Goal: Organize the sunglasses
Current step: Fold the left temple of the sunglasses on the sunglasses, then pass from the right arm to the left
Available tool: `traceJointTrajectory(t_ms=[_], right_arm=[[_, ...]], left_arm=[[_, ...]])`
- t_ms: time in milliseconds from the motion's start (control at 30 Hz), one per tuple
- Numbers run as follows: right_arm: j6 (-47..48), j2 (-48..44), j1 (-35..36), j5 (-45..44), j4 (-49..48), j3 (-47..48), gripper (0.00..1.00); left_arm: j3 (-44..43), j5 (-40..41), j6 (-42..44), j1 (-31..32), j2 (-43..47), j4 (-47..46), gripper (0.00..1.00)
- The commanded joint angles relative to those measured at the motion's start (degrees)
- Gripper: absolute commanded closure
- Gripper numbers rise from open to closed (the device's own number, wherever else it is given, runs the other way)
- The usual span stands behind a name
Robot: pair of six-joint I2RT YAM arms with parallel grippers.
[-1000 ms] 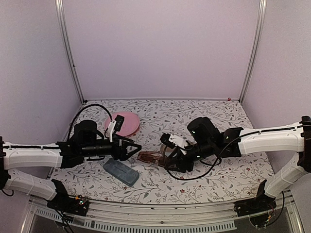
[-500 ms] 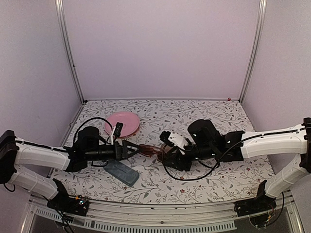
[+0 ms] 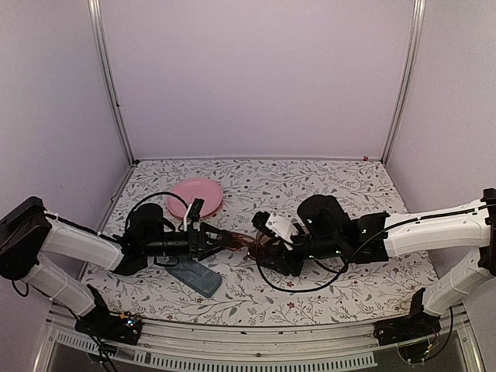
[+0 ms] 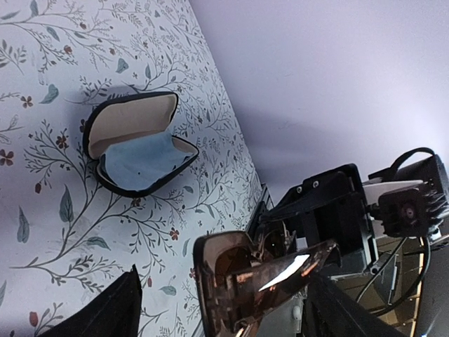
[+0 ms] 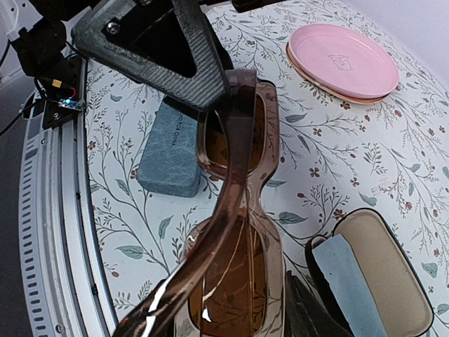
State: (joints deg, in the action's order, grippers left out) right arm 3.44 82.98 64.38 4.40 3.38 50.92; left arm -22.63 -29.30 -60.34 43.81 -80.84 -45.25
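Reddish-brown sunglasses point(image 3: 242, 242) with dark lenses hang above the table between the two arms. My right gripper point(image 3: 263, 249) is shut on one end; in the right wrist view the sunglasses point(image 5: 238, 210) run up from my right gripper point(image 5: 231, 319). My left gripper point(image 3: 219, 239) is at the far end, open. In the left wrist view its fingers point(image 4: 105, 309) stand wide on either side of the sunglasses point(image 4: 252, 277). An open black case point(image 4: 137, 151) with a blue cloth inside lies on the table beyond.
A pink plate point(image 3: 195, 196) sits at the back left. A grey-blue rectangular case point(image 3: 194, 275) lies below the left gripper, near the front. The open black case point(image 5: 372, 281) lies just behind the right gripper. White walls enclose the floral table point(image 3: 325, 182).
The left gripper has turned and dipped slightly, with its jaws around the end of the sunglasses. The right gripper has shifted slightly left with the sunglasses in it.
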Motion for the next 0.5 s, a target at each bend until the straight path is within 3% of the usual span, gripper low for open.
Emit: traceJointTrajectory(t_ms=[0, 467], right_arm=[[-0.5, -0.3, 0.8, -1.2, -2.3, -0.4, 0.62], [-0.4, 0.4, 1.1, -0.3, -3.4, -0.6, 0.59]], left_arm=[[-0.4, -1.8, -2.2, -0.5, -2.6, -5.5, 0.21], [0.6, -2.5, -4.8, -0.3, -7.2, -12.1, 0.38]])
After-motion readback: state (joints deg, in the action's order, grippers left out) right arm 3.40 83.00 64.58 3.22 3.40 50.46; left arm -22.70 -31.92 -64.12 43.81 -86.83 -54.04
